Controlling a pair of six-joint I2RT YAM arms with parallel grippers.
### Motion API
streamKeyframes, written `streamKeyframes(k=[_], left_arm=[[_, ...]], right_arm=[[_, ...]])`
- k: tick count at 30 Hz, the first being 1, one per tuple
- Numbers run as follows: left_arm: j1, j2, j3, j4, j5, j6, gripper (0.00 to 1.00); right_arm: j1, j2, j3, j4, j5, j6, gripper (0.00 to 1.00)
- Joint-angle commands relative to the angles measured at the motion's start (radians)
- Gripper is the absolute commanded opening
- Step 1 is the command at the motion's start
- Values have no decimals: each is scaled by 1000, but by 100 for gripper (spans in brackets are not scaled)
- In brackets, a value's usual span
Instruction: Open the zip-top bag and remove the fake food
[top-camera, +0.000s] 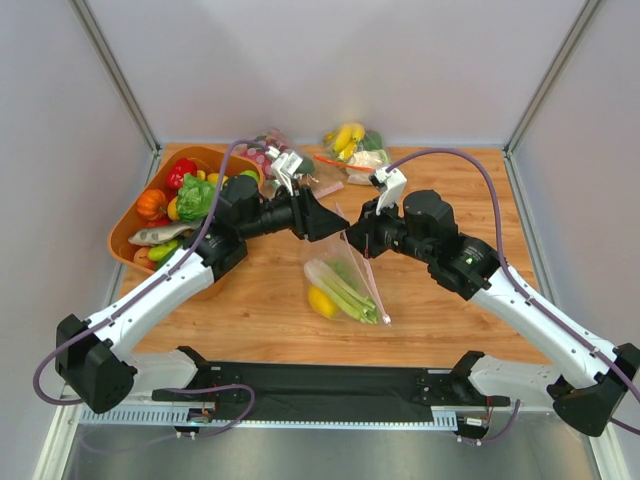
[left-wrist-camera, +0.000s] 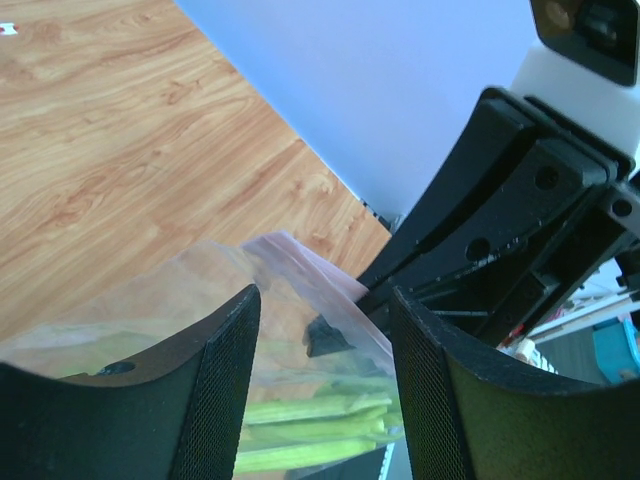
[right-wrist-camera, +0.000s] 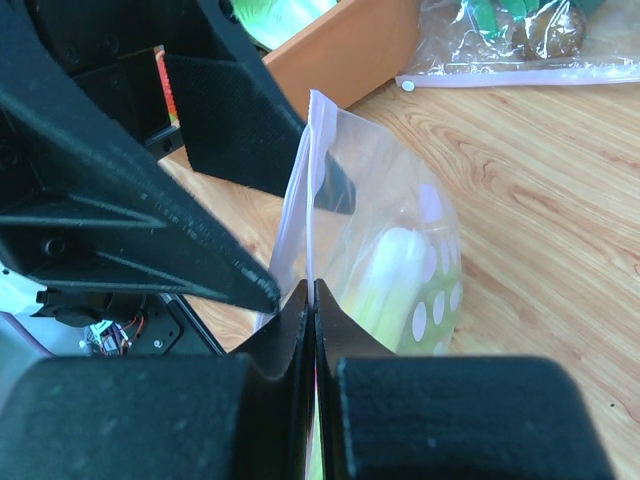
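The zip-top bag stands mid-table, its pink strip edge lifted up between both grippers. Inside it lie the long pale-green stalk and the yellow lemon-like piece; I cannot make out the green grapes. My right gripper is shut on the bag's top edge, which shows in the right wrist view with the stalk behind dotted plastic. My left gripper is open. In the left wrist view the bag's top and the stalk lie between the spread jaws, not pinched.
An orange bin at the left holds ruffled lettuce, a red pepper and other fake food. Two other clear bags lie at the back: one with a banana, one with dark grapes. Walls enclose the table on three sides.
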Motion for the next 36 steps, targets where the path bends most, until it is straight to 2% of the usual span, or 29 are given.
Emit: streamKeyframes(k=[1, 7, 12, 15, 19, 22, 24, 29, 36], left_arm=[[-12, -34, -14, -33, 40, 37, 61], [-12, -59, -29, -45, 29, 63, 61], [-12, -39, -17, -60, 28, 65, 57], [-12, -25, -6, -62, 25, 65, 44], [-12, -13, 12, -100, 10, 75, 20], [-12, -14, 29, -132, -7, 95, 7], [-12, -17, 55, -190, -24, 117, 1], [-9, 15, 191, -368, -55, 206, 0], [14, 143, 423, -545, 40, 293, 0]], right_arm=[[6, 4, 6, 64, 4, 12, 0], [6, 4, 6, 64, 3, 12, 0], [4, 9, 9, 61, -2, 12, 0], [6, 10, 12, 55, 0, 10, 0], [7, 16, 29, 33, 21, 12, 0], [9, 35, 66, -16, 64, 5, 0], [10, 49, 89, -57, 96, 1, 0], [12, 108, 246, -168, 259, 2, 0], [26, 219, 469, -298, 444, -2, 0]])
